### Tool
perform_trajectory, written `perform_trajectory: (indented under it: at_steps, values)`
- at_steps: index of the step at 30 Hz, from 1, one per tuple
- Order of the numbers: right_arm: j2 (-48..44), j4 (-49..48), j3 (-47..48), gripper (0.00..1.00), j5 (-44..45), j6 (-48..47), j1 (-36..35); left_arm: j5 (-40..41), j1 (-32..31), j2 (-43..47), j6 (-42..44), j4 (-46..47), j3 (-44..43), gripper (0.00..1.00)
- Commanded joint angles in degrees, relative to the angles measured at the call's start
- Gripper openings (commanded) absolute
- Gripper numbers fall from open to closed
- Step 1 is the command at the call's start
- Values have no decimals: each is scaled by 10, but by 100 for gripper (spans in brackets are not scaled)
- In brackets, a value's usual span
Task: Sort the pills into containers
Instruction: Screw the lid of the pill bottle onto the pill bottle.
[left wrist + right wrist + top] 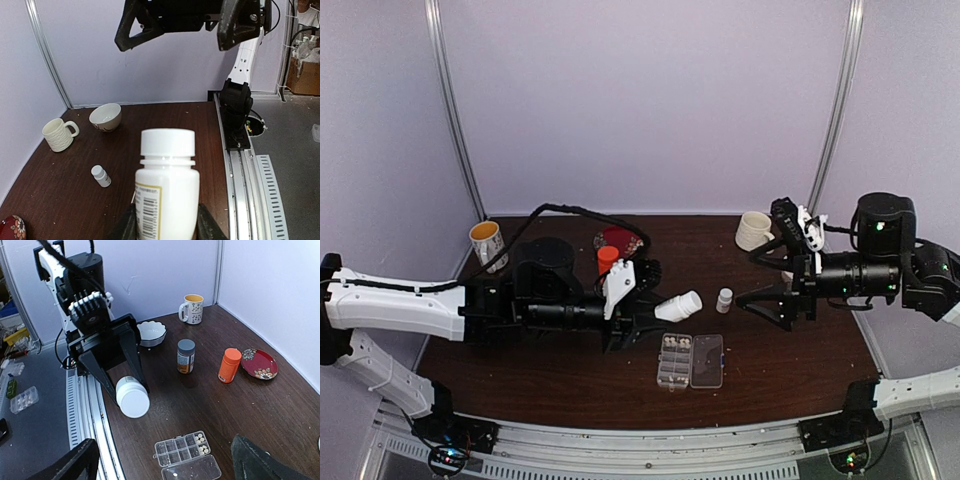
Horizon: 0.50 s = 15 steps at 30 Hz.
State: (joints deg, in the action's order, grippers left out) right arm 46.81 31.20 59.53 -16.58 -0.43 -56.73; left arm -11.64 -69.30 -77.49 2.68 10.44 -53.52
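— While our left pincer (645, 312) clamps the white bottle (676, 307) sideways, where lies the box (691, 362)?
— On the surface (800, 372), just nearward of its cap (691, 300), pills (675, 345) inside; right pincer (766, 308) wide, empty.

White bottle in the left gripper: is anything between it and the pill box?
No. Nothing visible lies between the white bottle in the left gripper and the organiser box; its lid lies open. But the bottle's cap is on.
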Motion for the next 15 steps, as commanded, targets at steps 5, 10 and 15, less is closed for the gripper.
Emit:
perform_trajectory:
  at_steps: [5, 10, 15]
  values:
    - [20, 26, 26, 93, -60, -111, 2, -35, 3, 16, -25, 40, 5, 0]
    - [27, 12, 19, 90, -55, -139, 2, -41, 3, 19, -25, 39, 7, 0]
    - [23, -4, 7, 89, -76, -172, 2, -46, 3, 20, -42, 38, 10, 0]
